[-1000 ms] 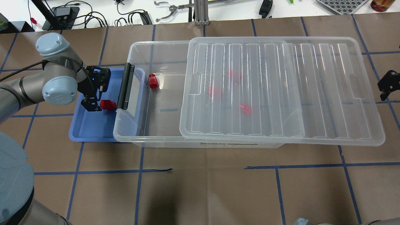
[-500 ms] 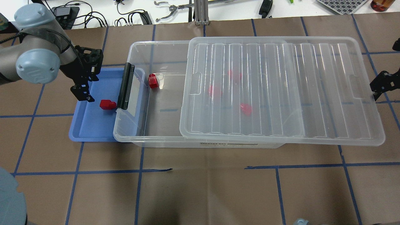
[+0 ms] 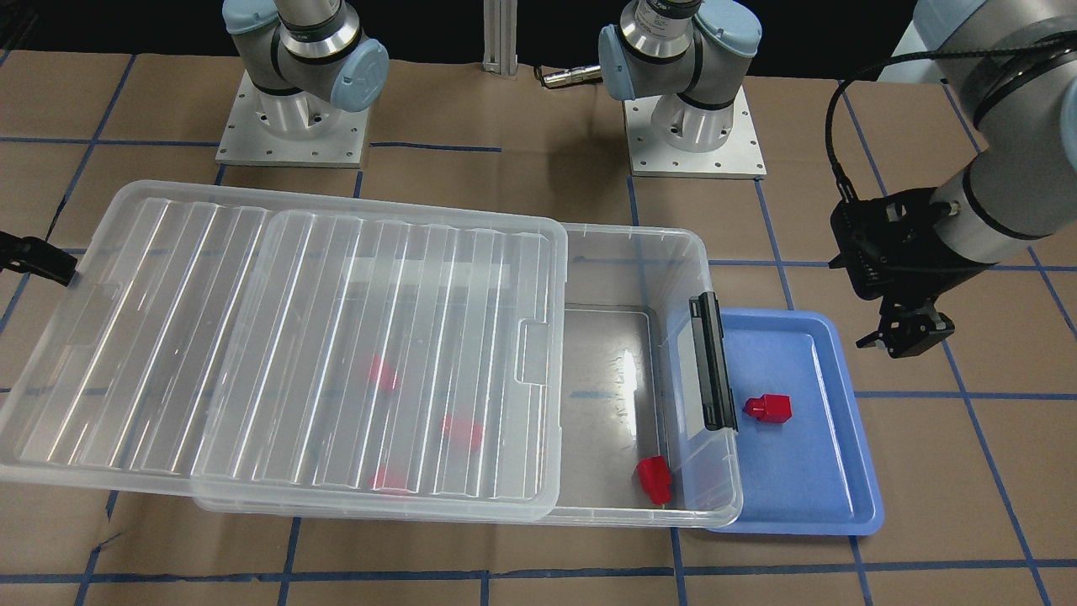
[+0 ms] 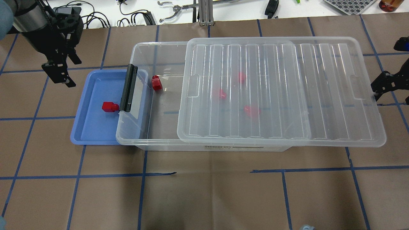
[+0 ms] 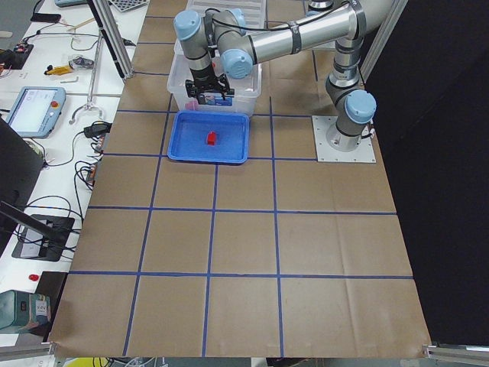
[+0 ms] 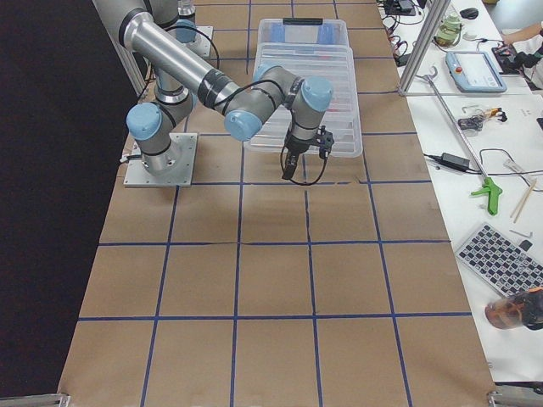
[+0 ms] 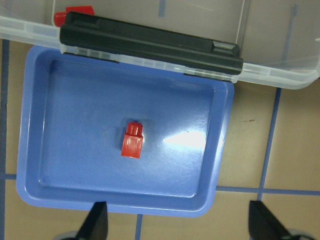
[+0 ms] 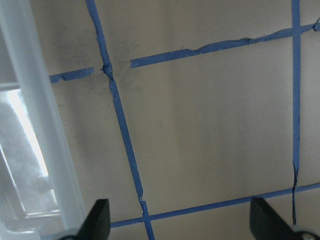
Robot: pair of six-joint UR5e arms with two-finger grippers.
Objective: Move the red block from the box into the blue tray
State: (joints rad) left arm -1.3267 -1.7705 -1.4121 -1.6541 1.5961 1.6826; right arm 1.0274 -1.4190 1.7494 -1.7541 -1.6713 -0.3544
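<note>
One block (image 7: 133, 140) lies in the tray (image 7: 30, 125), below and ahead of the left gripper (image 7: 177, 227), which gapes empty. Right gripper (image 8: 180, 225) is likewise spread and empty, the lid (image 8: 35, 130) edge beside it.

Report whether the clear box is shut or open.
Partly open. The lid is slid off-centre, overhanging one short end, leaving the box uncovered at its latch end, with one red block exposed there.

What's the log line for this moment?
left hand: open, empty, beside blue tray | red block: in tray | right hand: open, by lid end | box: four blocks inside
</note>
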